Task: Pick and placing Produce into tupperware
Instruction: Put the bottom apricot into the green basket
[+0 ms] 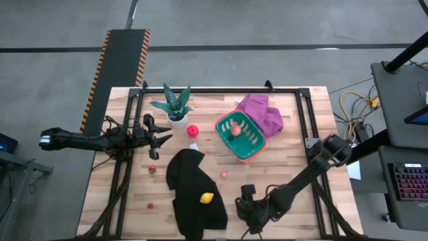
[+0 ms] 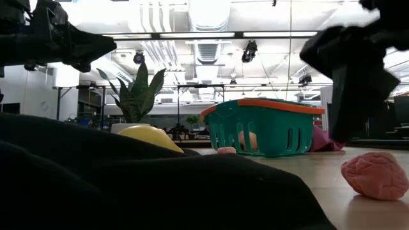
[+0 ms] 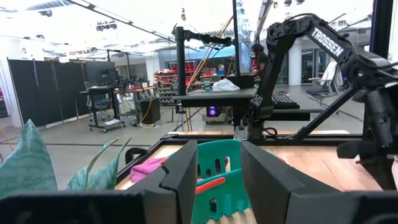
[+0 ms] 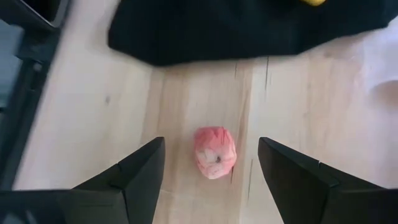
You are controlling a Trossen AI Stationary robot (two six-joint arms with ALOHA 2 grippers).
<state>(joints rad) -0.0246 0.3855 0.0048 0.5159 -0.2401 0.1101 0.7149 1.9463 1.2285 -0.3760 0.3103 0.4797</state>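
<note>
- One teal tupperware (image 1: 249,146) sits at the table's two o'clock, long axis running ten to four, with one pink fruit (image 1: 235,130) inside.
- Right gripper (image 4: 211,163), fingers apart, hovers at six o'clock, a pink produce piece (image 4: 214,152) between them, untouched.
- Left gripper (image 1: 162,138), fingers apart and empty, points toward the tupperware from nine o'clock.

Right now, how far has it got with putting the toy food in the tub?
Just started. One pink piece already lies in the teal tub. In hand: the right gripper hangs open over a pink piece on the table, not yet gripped. Left to do: the red piece by the plant, the yellow one on the black cloth, and several small ones. The left gripper waits open.
</note>
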